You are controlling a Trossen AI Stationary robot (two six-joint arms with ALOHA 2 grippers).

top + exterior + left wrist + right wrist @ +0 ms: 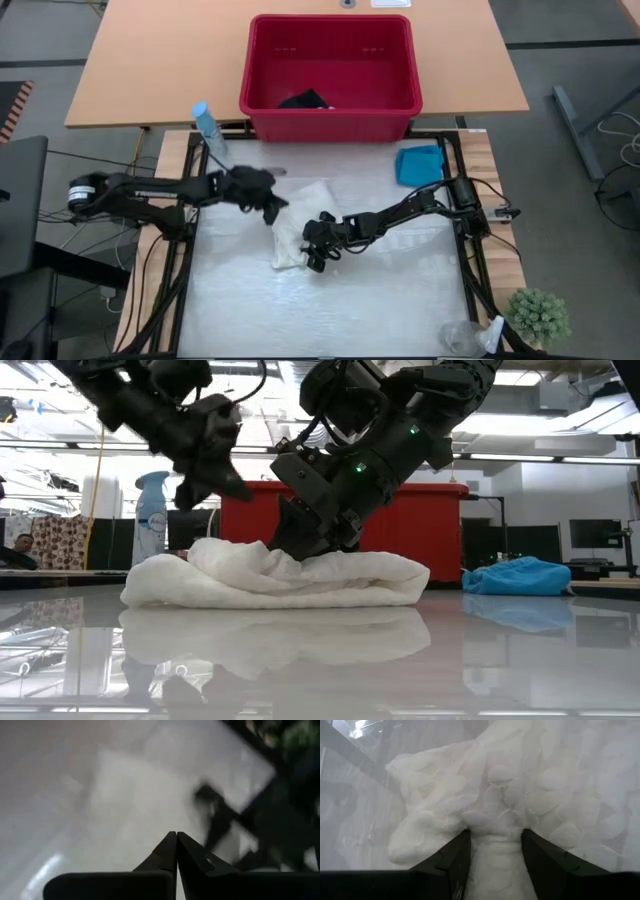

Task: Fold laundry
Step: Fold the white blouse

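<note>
The cream-white lacy cloth [297, 228] lies bunched in a long heap in the middle of the table [275, 580]. My right gripper [318, 250] is at the heap's near end, part open around the cloth [492, 837]. My left gripper [271, 207] hangs shut just above the heap's far-left side [215, 488] and holds nothing; its fingertips meet in the left wrist view [176, 839]. The turquoise garment [419, 164] lies crumpled at the table's far right [517, 576]. The dark garment [305, 100] rests on the bottom of the red basket. My right gripper has a bunched ridge of the cream-white cloth [492, 827] between its two fingers [455, 855]; several layers are gathered there. It comes slanting down from the table's right side. The cloth stays slack, with its bulk resting on the table.
The red basket [395, 118] stands beyond the table's far edge. A blue spray bottle [206, 125] stands at the far left corner. A small green plant [540, 315] and a clear plastic item [468, 337] sit at the near right corner. Glossy bare tabletop [330, 310] lies nearer.
</note>
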